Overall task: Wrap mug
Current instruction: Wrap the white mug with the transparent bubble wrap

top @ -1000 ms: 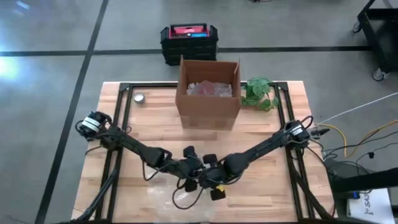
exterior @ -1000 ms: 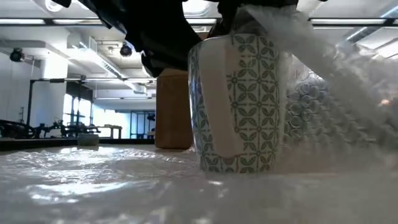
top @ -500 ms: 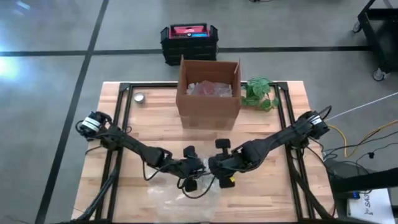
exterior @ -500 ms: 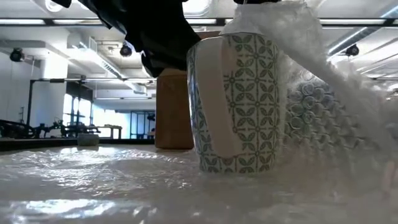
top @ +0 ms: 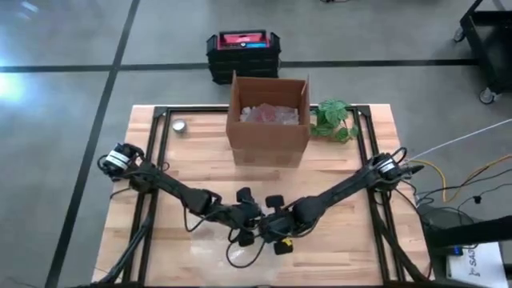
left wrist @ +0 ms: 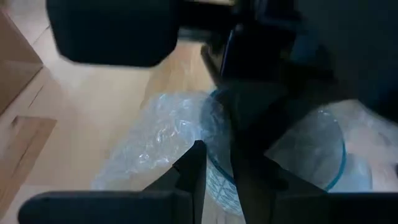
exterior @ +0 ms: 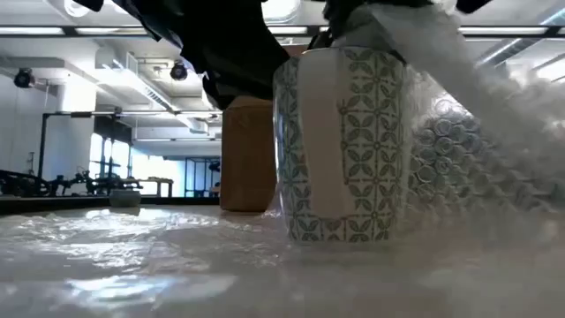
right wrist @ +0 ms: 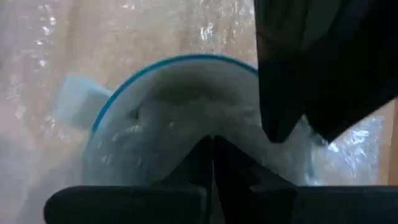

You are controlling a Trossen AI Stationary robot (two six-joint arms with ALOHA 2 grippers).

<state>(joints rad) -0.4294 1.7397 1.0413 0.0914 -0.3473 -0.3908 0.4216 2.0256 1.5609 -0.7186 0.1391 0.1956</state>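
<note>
Both pincers at mug, 6 o'clock edge of wooden surface (top: 200, 160).
White ceramic mug w/ green leaf pattern (exterior: 344, 146) stands upright on clear bubble wrap sheet (exterior: 132, 265); right pincer (right wrist: 211, 155) together, pinching wrap over rim; left pincer (left wrist: 214, 168) clamped on mug rim.

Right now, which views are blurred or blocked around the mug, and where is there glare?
Left wrist view: the near tool parts are blurred and cover part of the mug. Right wrist view: a dark out-of-focus shape hides one side of the rim. Low view: the mug is sharp, with ceiling-light glare on the wrap. High view: the arms hide the mug.
</note>
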